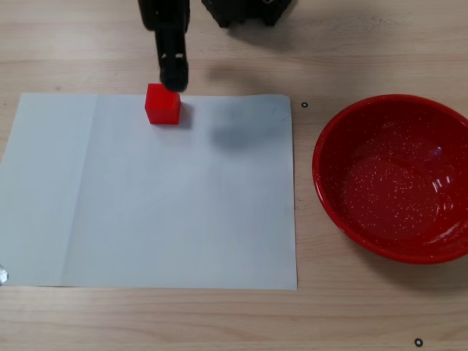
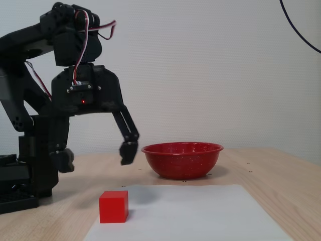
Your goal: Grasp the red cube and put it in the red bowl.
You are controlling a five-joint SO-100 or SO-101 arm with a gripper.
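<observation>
The red cube (image 1: 162,104) is small and sits on a white paper sheet near its far edge. It shows low and left in the side fixed view (image 2: 114,206). The red bowl (image 1: 395,175) is large, speckled inside and empty. It stands on the wood to the right of the sheet and at the back in the side view (image 2: 181,159). My black gripper (image 1: 174,77) hangs just behind the cube and, in the side view (image 2: 127,153), well above the table. Its jaws are wide open and hold nothing.
The white paper sheet (image 1: 161,205) covers the left and middle of the wooden table (image 1: 351,322). The arm's base (image 2: 30,170) stands at the far side. Small black marks (image 1: 304,104) dot the wood.
</observation>
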